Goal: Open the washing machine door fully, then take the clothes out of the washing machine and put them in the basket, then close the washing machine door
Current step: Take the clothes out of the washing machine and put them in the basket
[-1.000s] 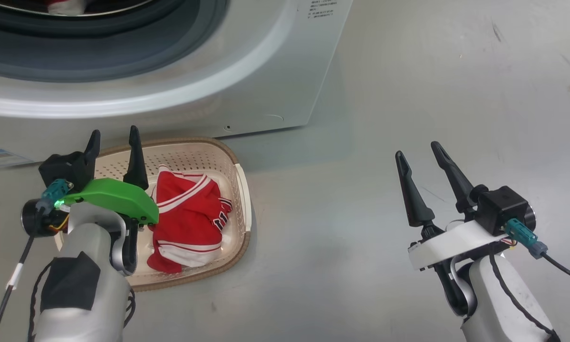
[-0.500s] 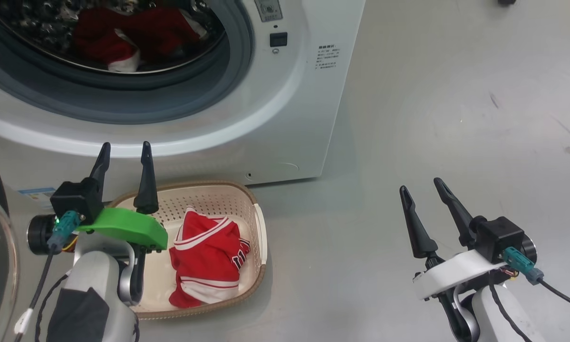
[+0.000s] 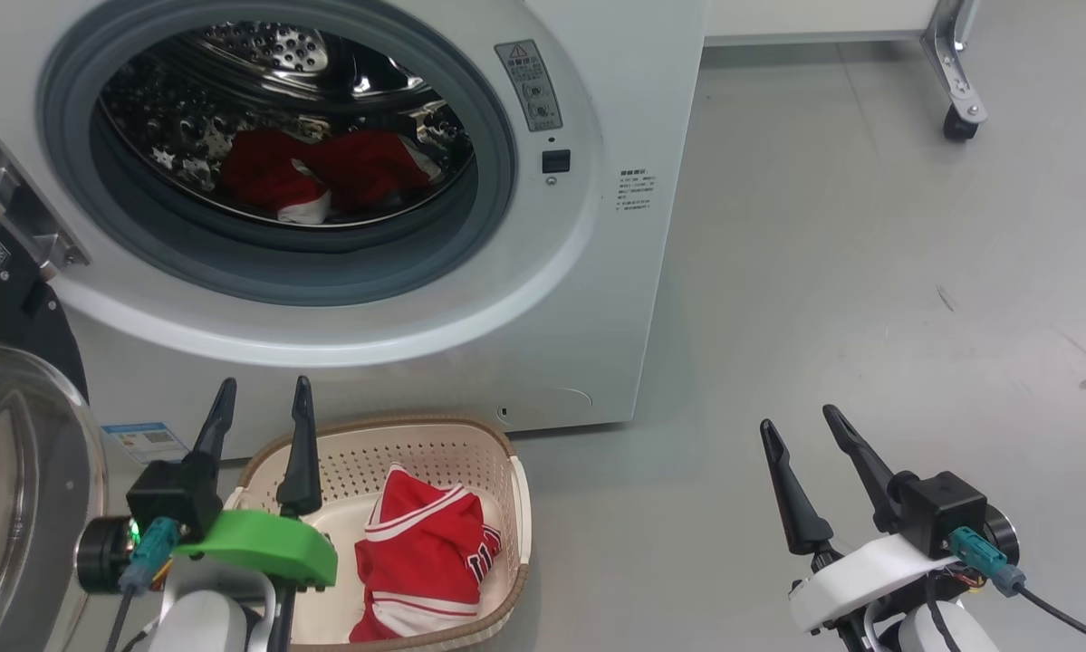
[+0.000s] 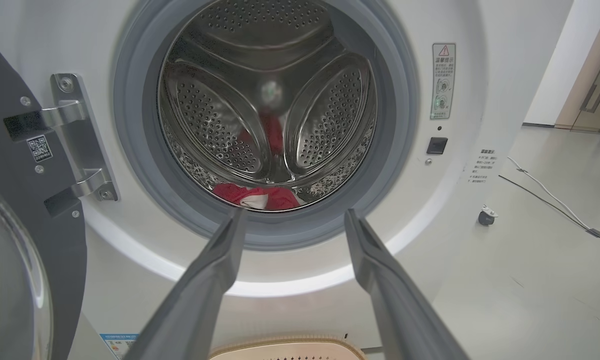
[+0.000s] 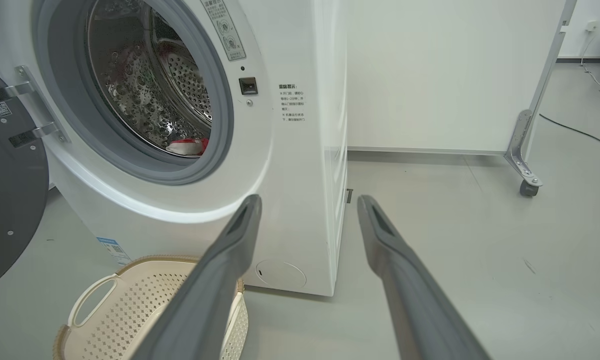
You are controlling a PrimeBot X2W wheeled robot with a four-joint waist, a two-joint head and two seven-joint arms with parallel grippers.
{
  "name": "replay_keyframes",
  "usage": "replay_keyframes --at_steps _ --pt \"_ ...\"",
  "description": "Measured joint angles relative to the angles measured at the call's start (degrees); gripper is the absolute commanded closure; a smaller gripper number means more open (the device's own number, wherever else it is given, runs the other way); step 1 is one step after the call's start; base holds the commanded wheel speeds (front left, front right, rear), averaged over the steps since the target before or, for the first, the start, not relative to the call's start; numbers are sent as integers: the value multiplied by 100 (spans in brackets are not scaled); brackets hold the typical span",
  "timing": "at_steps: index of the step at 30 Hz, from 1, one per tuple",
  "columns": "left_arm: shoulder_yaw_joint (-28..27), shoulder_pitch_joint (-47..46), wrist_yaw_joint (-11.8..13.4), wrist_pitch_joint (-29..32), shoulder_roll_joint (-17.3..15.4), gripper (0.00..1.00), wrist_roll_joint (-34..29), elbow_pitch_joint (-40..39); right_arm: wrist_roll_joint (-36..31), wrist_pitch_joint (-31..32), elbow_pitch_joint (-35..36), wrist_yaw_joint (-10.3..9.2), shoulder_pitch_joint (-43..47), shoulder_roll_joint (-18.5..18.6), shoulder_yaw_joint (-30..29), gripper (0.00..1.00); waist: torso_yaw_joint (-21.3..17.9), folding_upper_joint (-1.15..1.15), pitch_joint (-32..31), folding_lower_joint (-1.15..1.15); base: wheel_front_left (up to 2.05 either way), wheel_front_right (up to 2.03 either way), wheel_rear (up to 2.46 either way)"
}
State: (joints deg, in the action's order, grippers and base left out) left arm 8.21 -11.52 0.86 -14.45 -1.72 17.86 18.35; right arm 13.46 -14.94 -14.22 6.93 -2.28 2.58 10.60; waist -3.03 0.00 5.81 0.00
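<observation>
Fingers (image 3: 301,453) of left gripper (image 3: 265,388) and right gripper (image 3: 796,419) are gaping wide, empty. Unloading is underway: clothes (image 3: 361,167) are waiting far inside the washing machine (image 3: 597,299), likely calling for the left arm to reach in.

— Where is the basket (image 3: 398,422)?
— On the floor (image 3: 823,272), just before the washing machine (image 3: 579,299), below its opening. One garment (image 3: 425,552) lies in it.
— And the other clothes (image 3: 325,172)?
— In the drum (image 3: 262,54). The washing machine door (image 3: 17,471) stands at the left. The left end effector (image 3: 264,389) is over the basket's left edge, and the right end effector (image 3: 796,419) is well to the right.
</observation>
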Motion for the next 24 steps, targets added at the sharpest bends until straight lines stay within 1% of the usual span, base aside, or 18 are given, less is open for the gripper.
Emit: replay_keyframes --at_steps 4,12,18,20,24 --pt "21 487 90 1 -8 0 -1 -191 0 0 7 -2 140 -1 27 0 47 0 -240 0 0 0 0" --pt "113 1088 137 1 -25 0 -5 -553 -2 0 36 -55 378 -3 94 0 69 0 -519 0 0 0 0" --pt "174 1408 172 10 -40 0 -5 -845 -1 0 114 -62 471 -4 107 0 49 0 -600 0 0 0 0" --pt "179 1469 193 12 -43 0 -5 -946 -2 0 142 -111 482 -4 108 0 47 0 -607 0 0 0 0" --pt "208 1628 223 34 -48 0 -5 -1095 -2 0 186 -113 504 -4 107 0 50 0 -620 0 0 0 0"
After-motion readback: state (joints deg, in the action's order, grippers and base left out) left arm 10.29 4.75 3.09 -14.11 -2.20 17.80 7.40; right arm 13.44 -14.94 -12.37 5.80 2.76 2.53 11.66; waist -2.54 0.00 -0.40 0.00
